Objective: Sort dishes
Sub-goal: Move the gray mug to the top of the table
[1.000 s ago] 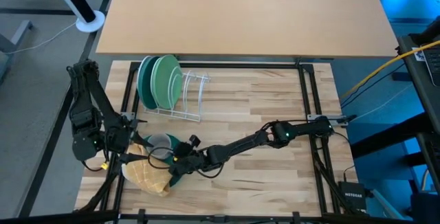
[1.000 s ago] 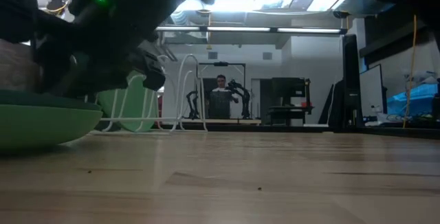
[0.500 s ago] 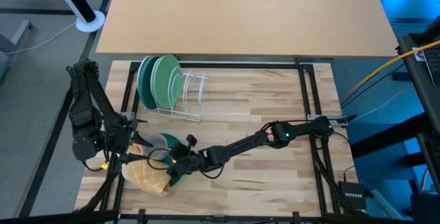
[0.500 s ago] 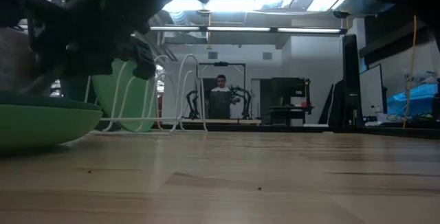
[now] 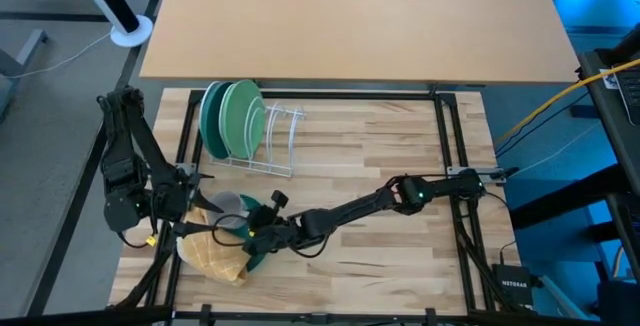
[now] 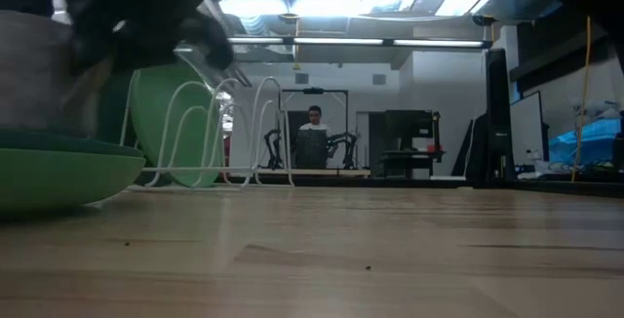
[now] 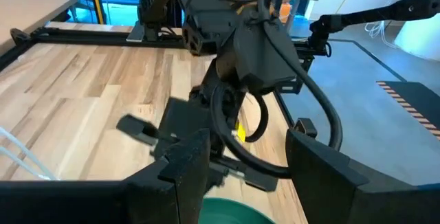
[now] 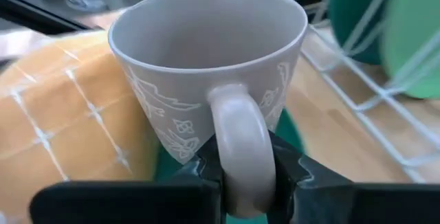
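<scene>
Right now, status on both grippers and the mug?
Right gripper shut on the grey mug by its handle, beside the yellow cloth. Left gripper open, close by. Two plates racked; rack wires nearby.

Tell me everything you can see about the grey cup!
The grey mug is round, empty and upright, with leafy line drawings on its side and one loop handle. It looks like glazed ceramic. The right gripper pinches that handle. The yellow checked cloth sits right beside it, a teal plate lies below, and the white wire rack stands nearby.
</scene>
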Robot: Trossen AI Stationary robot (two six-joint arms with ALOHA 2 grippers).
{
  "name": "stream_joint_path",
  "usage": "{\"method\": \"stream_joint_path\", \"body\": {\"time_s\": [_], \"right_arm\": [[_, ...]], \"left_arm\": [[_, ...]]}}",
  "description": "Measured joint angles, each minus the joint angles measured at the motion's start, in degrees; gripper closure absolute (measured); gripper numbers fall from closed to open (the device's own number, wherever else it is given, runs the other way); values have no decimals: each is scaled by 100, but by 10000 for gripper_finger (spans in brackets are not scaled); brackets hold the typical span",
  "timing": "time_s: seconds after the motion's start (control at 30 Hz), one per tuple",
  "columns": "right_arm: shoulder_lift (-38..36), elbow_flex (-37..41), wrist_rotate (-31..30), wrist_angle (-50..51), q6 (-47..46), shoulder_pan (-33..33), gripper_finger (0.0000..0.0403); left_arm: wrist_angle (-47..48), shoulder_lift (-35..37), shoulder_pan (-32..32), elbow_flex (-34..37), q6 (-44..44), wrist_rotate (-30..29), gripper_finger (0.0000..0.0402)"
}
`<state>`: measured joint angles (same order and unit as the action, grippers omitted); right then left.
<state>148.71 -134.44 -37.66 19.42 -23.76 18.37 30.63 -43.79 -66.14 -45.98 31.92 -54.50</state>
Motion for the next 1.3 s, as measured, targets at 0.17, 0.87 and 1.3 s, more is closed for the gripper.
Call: {"method": "stream_joint_path", "body": {"time_s": [0.17,0.87,1.3], "right_arm": [[-373,9,-295,863,-35,36,347],[-1833,5,-1217,5401,-1057,345,347],[-2200,610,-1388,7027,-1285,-40,346]], "left_arm": [[-17,232,1,0,-173,-130,219],[-72,918,20,-2,-619,-308,219],[-78,918,355,-2,-808,-501,219]]}}
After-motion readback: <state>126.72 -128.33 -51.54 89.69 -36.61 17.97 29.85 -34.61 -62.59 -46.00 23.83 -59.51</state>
